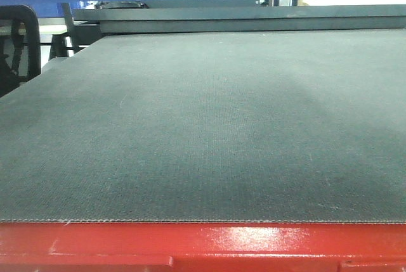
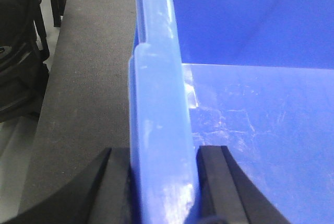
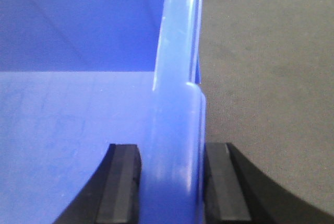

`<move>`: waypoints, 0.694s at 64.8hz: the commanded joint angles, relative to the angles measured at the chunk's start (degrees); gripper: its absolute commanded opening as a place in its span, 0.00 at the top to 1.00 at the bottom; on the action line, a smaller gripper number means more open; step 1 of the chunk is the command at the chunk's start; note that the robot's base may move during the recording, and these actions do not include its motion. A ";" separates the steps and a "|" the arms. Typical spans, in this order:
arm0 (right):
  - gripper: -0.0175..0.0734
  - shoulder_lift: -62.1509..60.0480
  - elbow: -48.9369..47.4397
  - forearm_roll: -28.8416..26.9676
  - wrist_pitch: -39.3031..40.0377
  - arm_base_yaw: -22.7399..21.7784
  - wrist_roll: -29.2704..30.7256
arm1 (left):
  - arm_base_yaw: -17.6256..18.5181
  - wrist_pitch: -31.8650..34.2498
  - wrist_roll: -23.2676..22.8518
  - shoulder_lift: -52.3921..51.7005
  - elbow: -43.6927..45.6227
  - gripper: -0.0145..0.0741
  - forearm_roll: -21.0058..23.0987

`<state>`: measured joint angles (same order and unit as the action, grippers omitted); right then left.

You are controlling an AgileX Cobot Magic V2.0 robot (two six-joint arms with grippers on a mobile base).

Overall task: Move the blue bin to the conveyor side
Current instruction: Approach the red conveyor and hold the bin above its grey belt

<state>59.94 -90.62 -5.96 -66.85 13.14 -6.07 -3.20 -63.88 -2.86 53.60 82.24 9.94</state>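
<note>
The large glossy blue plastic bin (image 2: 159,130) is held between both arms over the dark grey-green woven conveyor belt (image 1: 203,126). Your left hand (image 2: 164,190) is clamped on the thick rolled rim of one side wall, with one black pad pressed to the outer face and one to the inner face. Your right hand (image 3: 172,187) grips the opposite rim in the same way. Holding both rims at once likely shares the load and keeps such a wide bin level, which a single hand probably could not do.

In each wrist view the bin's scuffed inner floor lies on the inward side of the rim and belt surface on the outward side. From that, the bin appears to be within the belt's width.

The front view shows only a blue band along the top edge, with background visible beneath it. This suggests the bin is raised off the belt, though no view shows its base.

A glossy red painted metal frame (image 1: 203,243) edges the belt on the side nearest the robot. A grey metal rail (image 1: 241,18) runs beyond the belt's far end. A black object (image 2: 21,51) stands off the belt's left side.
</note>
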 commanded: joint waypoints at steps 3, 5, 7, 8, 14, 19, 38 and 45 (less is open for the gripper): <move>0.89 -1.22 -0.65 3.55 5.11 -0.40 1.10 | -0.07 6.53 0.71 -0.71 0.94 0.86 -2.66; 0.89 -1.22 -0.65 3.14 4.94 -0.40 1.10 | -0.07 6.41 0.71 -0.71 0.94 0.86 -2.66; 0.89 -0.99 -0.65 3.00 4.36 -0.40 1.10 | -0.07 6.41 0.71 -0.71 0.94 0.86 -2.66; 0.89 -0.86 -0.65 3.00 4.10 -0.40 1.10 | -0.07 6.40 0.71 -0.59 0.94 0.86 -2.66; 0.89 0.72 -0.65 3.00 2.93 -0.40 1.10 | -0.07 6.40 0.71 0.59 0.94 0.86 -2.34; 0.89 2.82 -0.65 3.00 2.93 -0.40 1.10 | -0.07 6.52 0.71 2.54 0.94 0.86 -2.04; 0.89 12.15 0.24 3.42 4.13 -0.40 1.10 | -0.07 10.54 3.21 12.35 0.59 0.86 -0.39; 0.89 13.00 3.64 4.08 7.69 -0.40 1.10 | -0.07 13.34 4.31 14.50 -1.51 0.86 1.74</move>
<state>73.47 -88.27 -4.93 -66.00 13.14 -6.07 -3.20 -57.85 0.37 67.77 81.16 10.56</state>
